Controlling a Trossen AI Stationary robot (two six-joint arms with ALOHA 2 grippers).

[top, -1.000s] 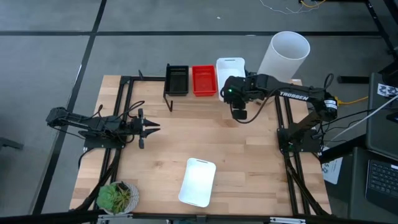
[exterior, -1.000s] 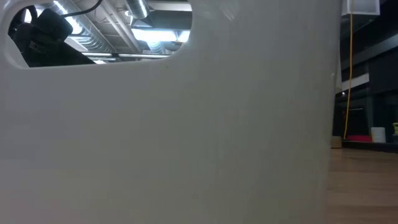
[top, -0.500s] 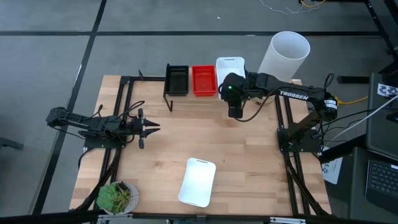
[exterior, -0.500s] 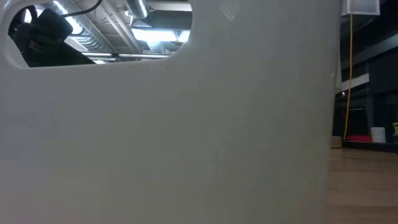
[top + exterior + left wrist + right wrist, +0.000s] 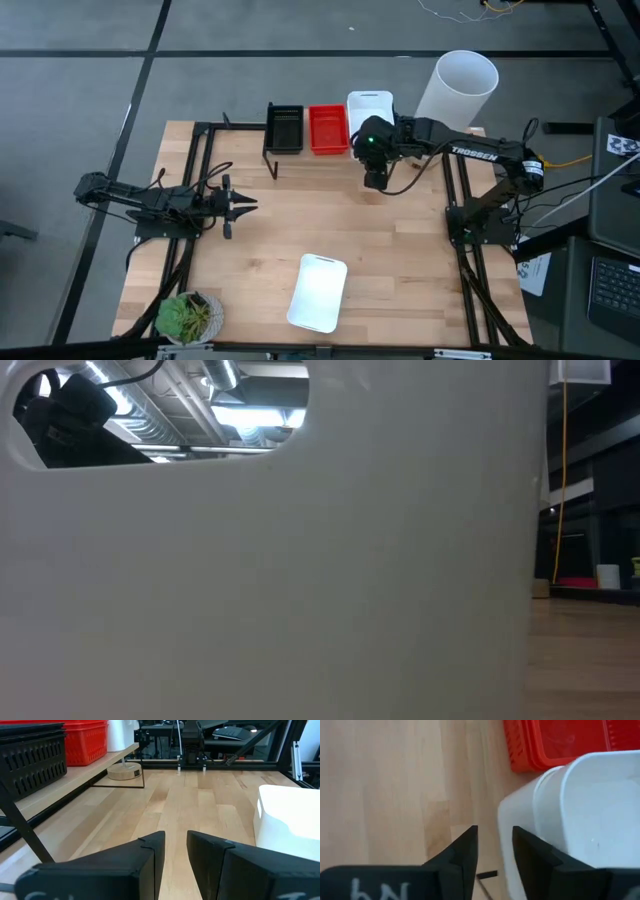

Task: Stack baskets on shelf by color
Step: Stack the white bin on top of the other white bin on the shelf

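The shelf (image 5: 325,150) runs along the table's 12 o'clock edge and carries, side by side, a black basket stack (image 5: 285,128), a red basket stack (image 5: 327,129) and a white basket stack (image 5: 370,108). The right gripper (image 5: 375,180) sits just at 6 o'clock of the white stack's near edge, its fingers (image 5: 465,851) nearly closed, a narrow gap between them and nothing held; in its wrist view the white stack's rim lies right beside one fingertip. A tall white cylinder (image 5: 457,88) stands at 2 o'clock, close to the right arm. One loose white basket (image 5: 319,291) lies at 6 o'clock, near the front edge, with bare wood all around. The left gripper (image 5: 243,204) waits at 9 o'clock, fingers (image 5: 150,851) almost shut and empty. A potted plant (image 5: 186,316) occupies the 7 o'clock corner.
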